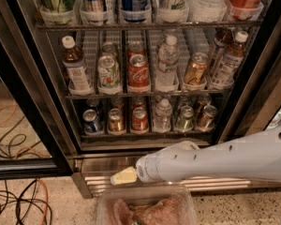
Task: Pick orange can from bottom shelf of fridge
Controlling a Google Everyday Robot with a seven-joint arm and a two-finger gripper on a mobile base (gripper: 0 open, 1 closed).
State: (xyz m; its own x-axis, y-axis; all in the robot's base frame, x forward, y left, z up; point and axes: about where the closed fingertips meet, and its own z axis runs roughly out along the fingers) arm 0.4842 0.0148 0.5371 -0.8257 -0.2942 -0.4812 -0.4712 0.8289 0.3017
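Orange can (115, 121) stands upright on the bottom shelf (150, 136) of the fridge (40, 102), above my gripper (124, 176) and well apart from it, between a blue can (91, 121) and a red cola can (139, 119). I note the gripper low before the ribbed steel base (93, 168); wide or narrow, I cannot tell

Gripper (124, 176), near, low before the fridge (30, 95) base, is showing pale cream; arm (225, 161) is showing white. Orange can (116, 121) on the dark-wire bottom shelf (145, 136) is showing coppery gold with a silver top. Blue can (91, 121) is sitting to its left, red cola can (139, 120) to its right. Fridge frame is reading black, its base ribbed steel.
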